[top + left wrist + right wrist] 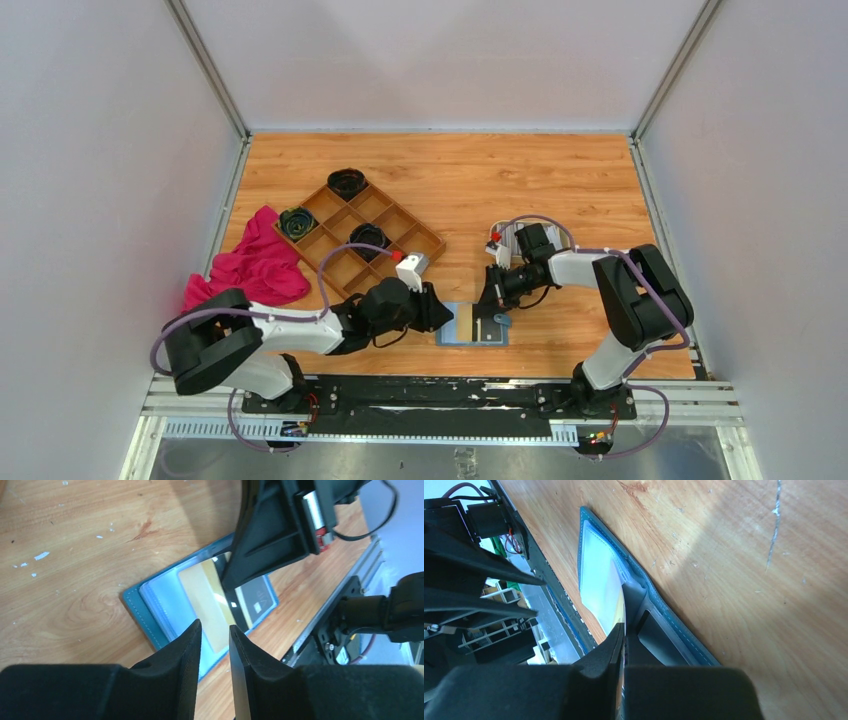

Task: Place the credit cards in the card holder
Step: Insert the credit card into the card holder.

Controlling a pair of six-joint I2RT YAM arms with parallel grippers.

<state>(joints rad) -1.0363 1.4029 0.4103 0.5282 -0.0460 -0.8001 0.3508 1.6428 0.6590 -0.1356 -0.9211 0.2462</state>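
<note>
Card holder (pixel 472 327) (pixel 165 592) (pixel 596 570) is lying open and flat on the table (pixel 560 190), near the front edge, between the two arms. Left gripper (pixel 440 312) (pixel 215 626) is hovering just above the holder's left edge, jaws standing a little apart, nothing sitting between them. Right gripper (pixel 492 303) (pixel 625 628) is coming in from the far right side, jaws fully closed, tips pinching the raised edge of one of the holder's clear sleeves. A thin yellowish edge is showing right at the closed tips in the right wrist view. A yellow card (pixel 207 600) with a dark stripe along one edge is lying over the light blue sleeves, and the right gripper's tip is landing right at its edge. A dark card (pixel 257 597) is sitting on the holder's other half, partly hidden behind that gripper. Wooden tray (pixel 398 211) is sitting well apart at the back left, with dark round items (pixel 347 183) occupying three of its compartments. Red cloth (pixel 255 265) is bunching up against the tray's left side.
</note>
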